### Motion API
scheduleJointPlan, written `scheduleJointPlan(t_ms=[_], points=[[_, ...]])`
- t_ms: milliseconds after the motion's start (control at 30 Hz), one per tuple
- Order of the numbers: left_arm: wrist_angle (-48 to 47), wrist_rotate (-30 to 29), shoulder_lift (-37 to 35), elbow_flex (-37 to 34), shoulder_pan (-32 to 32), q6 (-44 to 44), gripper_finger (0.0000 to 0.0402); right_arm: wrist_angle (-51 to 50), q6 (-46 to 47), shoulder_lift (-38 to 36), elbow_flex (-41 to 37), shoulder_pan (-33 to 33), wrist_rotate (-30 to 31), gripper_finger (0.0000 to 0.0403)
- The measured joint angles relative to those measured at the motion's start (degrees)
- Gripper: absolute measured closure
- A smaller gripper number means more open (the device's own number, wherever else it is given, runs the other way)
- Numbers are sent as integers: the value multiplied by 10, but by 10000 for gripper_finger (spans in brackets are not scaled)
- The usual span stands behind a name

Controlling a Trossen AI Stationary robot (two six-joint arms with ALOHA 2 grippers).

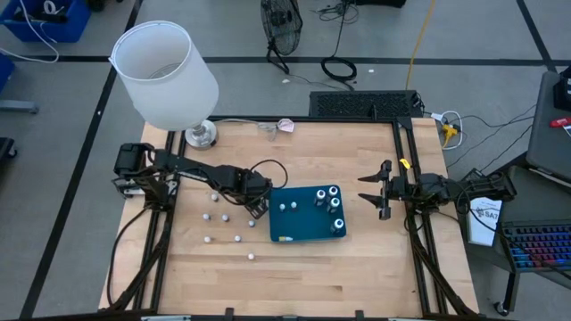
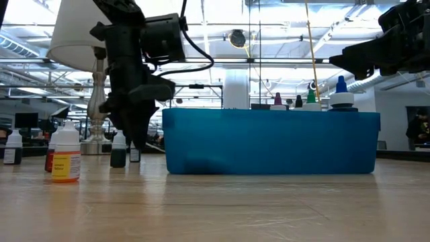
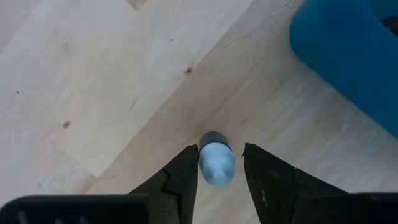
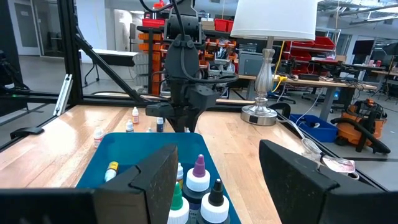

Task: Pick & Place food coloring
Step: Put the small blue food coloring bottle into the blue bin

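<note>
Leftmost on the counter (image 1: 294,267) stands a white-shaded lamp (image 1: 165,76) at the far corner. Nearer, loose food coloring bottles (image 1: 214,217) are scattered on bare wood, well apart from each other. The left gripper (image 1: 259,203) points down just beside the blue tray (image 1: 306,227), its fingers (image 3: 180,180) narrowly apart on either side of a white-capped bottle (image 3: 216,163) standing on the wood; whether they press it cannot be told. Several capped bottles (image 1: 332,203) already stand in the tray, mostly toward its right side, with a yellow-tipped one lying near its front edge. Well right of the tray, the right gripper (image 1: 373,189) hangs above the counter with its fingers about half open, holding nothing.
</note>
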Motion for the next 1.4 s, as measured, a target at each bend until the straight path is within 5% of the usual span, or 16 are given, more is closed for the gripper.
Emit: scheduleJointPlan(t_ms=[200,400,1400], points=[[-14,0,0,0,0,-3,278,0,0,0,0,0,0,190],[-3,-5,0,0,0,15,348,0,0,0,0,0,0,190],[5,50,0,0,-1,29,348,0,0,0,0,0,0,191]])
